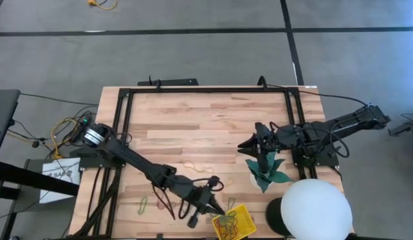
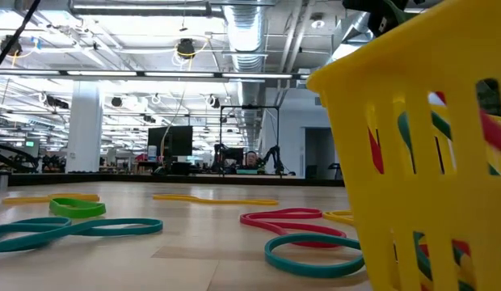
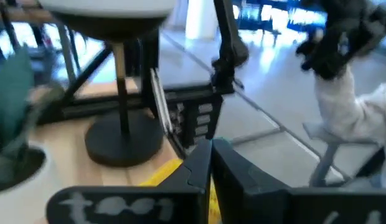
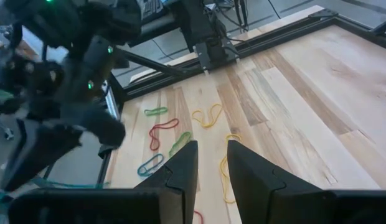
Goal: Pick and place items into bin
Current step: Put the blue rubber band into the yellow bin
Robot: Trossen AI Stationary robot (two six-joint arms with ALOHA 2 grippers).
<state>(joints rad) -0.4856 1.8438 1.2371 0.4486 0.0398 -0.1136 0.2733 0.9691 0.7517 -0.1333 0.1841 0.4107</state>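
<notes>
The yellow bin (image 1: 234, 223) sits near the table's near edge with coloured loops inside, and fills the right of the low view (image 2: 428, 145). My left gripper (image 1: 216, 207) hovers at the bin's left rim, its fingers shut (image 3: 210, 163) with yellow showing just beyond them. Loose loops lie flat on the wood: green (image 4: 155, 111), red (image 4: 160, 132), yellow (image 4: 207, 115) and blue (image 4: 149, 165). The low view shows more: teal (image 2: 73, 230), red (image 2: 291, 222). My right gripper (image 1: 250, 144) waits mid-table above the teal plant, slightly open (image 4: 211, 163).
A teal-leaved potted plant stands right of centre. The big white sphere (image 1: 316, 209) on a black stand (image 3: 123, 140) fills the near right corner beside the bin. A black frame rail (image 1: 206, 89) borders the table. Bare wood stretches across the far half.
</notes>
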